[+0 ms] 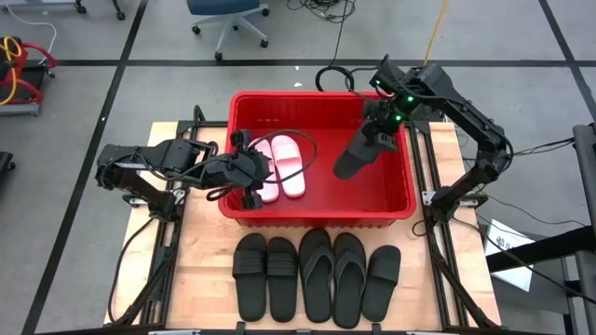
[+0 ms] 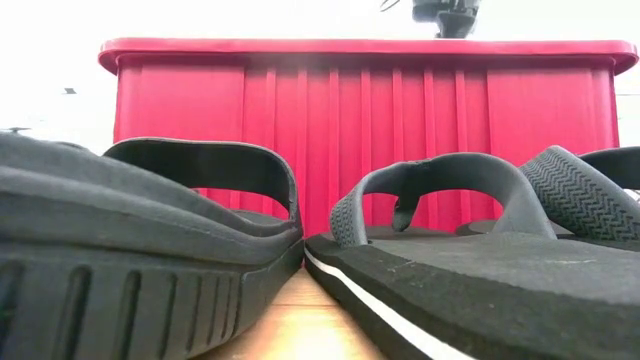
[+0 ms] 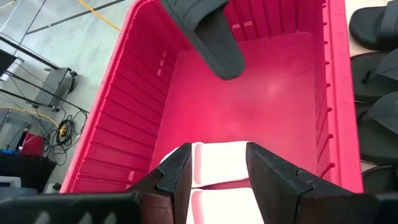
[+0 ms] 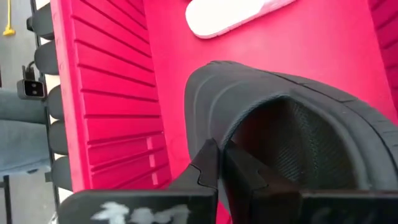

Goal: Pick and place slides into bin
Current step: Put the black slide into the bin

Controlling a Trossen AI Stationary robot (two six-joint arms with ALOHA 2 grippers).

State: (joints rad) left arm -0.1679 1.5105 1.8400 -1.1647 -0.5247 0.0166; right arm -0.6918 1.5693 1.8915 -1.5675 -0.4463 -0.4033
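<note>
The red bin (image 1: 317,216) stands mid-table. Two white slides (image 1: 289,166) lie flat on its floor at the left. My left gripper (image 1: 253,170) hangs open over the bin's left rim, and the white slides (image 3: 221,158) show below the gap between its fingers. My right gripper (image 1: 377,130) is over the bin's far right part, shut on a black wide-strap slide (image 1: 357,154) that hangs inside the bin (image 3: 339,74). Several more black slides (image 1: 317,274) lie in a row on the table in front of the bin. My right gripper pinches the edge of the black slide's strap (image 4: 214,140) between its two fingers (image 4: 205,165), which slant down from the table's far right. The slide (image 3: 214,37) hangs below them, tilted, with its free end low over the bin floor and clear of the white slides.
The row of black slides (image 2: 150,230) sits close against the bin's near wall (image 2: 360,150), and a thong flip-flop (image 2: 450,200) is among them. The bin's right floor (image 1: 382,191) is bare. A chair (image 1: 228,19) and cables lie beyond the table.
</note>
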